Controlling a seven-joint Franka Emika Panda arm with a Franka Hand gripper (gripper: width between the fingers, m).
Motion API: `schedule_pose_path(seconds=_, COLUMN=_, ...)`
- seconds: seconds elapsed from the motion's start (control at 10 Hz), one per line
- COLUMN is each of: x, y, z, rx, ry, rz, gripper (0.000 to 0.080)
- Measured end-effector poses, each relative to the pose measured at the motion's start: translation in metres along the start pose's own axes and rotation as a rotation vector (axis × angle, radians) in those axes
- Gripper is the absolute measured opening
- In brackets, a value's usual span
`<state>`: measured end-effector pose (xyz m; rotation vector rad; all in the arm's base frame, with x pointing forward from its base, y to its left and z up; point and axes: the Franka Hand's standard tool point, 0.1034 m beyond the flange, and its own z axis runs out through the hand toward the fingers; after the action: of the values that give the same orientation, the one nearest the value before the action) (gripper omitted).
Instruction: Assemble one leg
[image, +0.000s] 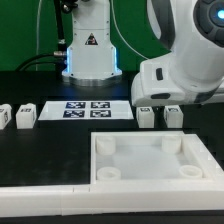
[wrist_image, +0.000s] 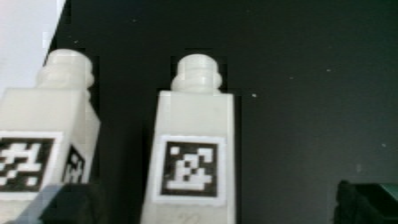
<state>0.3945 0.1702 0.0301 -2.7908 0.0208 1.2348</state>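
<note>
In the wrist view two white legs with black-and-white tags and rounded pegs lie side by side on the black table. One leg (wrist_image: 196, 140) lies between my fingertips, the other leg (wrist_image: 45, 125) beside it. My gripper (wrist_image: 217, 203) is open, its dark fingertips (wrist_image: 368, 200) wide apart around the first leg, with a clear gap on one side. In the exterior view these two legs (image: 146, 117) (image: 173, 116) stand under the arm's white wrist (image: 175, 75), which hides the fingers. Two more legs (image: 26, 115) (image: 3, 116) sit at the exterior view's left.
The large white square tray-like piece with round corner sockets (image: 150, 140) lies in front. The marker board (image: 82, 108) lies by the robot base (image: 88, 55). A long white strip (image: 40, 190) runs along the near edge at the left.
</note>
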Motion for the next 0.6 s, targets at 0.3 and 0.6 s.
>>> schedule_pose_path(seconds=0.3, x=0.009, y=0.002, z=0.015, rx=0.007, ry=0.012, rz=0.002, gripper=0.0649)
schedule_pose_path(seconds=0.6, x=0.01, y=0.001, z=0.018, rx=0.006, ry=0.011, rz=0.002, gripper=0.0637)
